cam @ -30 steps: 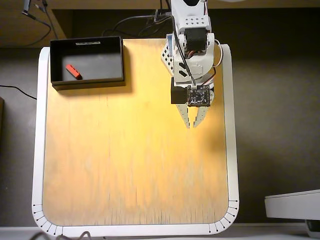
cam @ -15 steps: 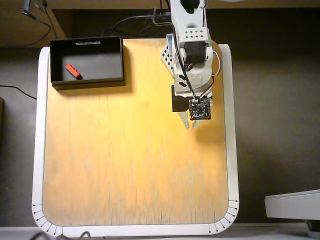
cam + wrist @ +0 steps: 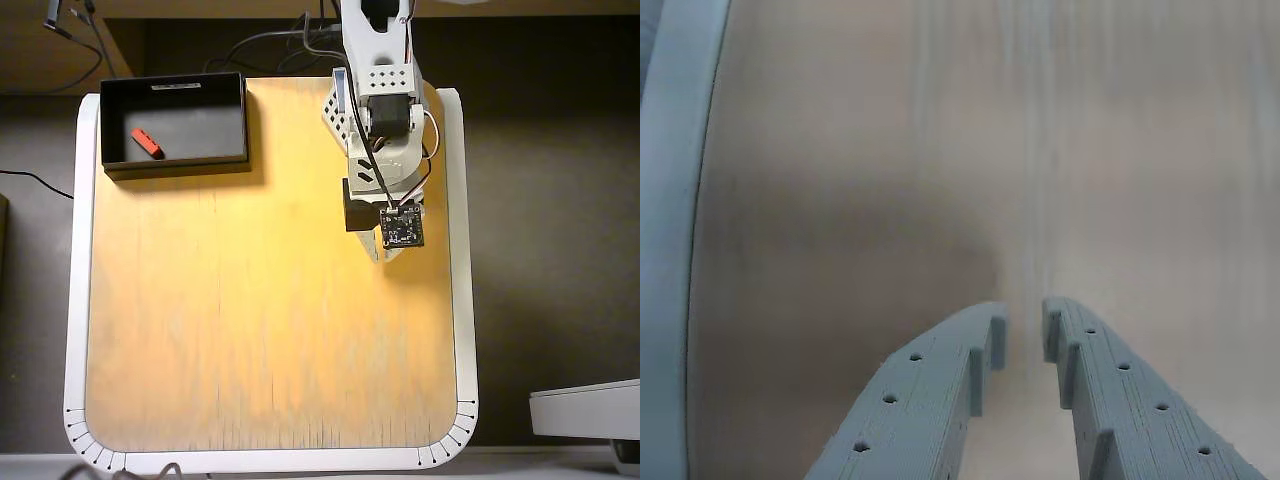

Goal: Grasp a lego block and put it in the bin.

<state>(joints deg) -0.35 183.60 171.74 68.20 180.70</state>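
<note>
Wrist view: gripper (image 3: pixel 1025 335), two pale grey fingers (image 3: pixel 930 400) entering from the bottom edge, tips nearly together with a narrow gap between them, nothing held. Below them, bare wooden board (image 3: pixel 940 180), blurred. White rim (image 3: pixel 665 250) of the board along the left edge. A soft shadow lies on the wood left of the fingertips. Brick and bin are not in this view.

Overhead view: board (image 3: pixel 250 320), light wood, rounded corners, white rim (image 3: pixel 72 300) all around. Bin (image 3: pixel 112 122), black, at the board's upper left corner. Brick (image 3: pixel 147 143), red, lying on the bin floor in the left half, set at a slant, apart from the walls. Arm (image 3: pixel 380 110), white, reaching down from the top edge over the board's upper right part. Gripper (image 3: pixel 380 254) mostly hidden under the wrist's small black circuit board (image 3: pixel 401 228); only the fingertips show, close together. Gripper and bin are well apart. Dark cables (image 3: pixel 270 40) run along the top behind the board.
</note>
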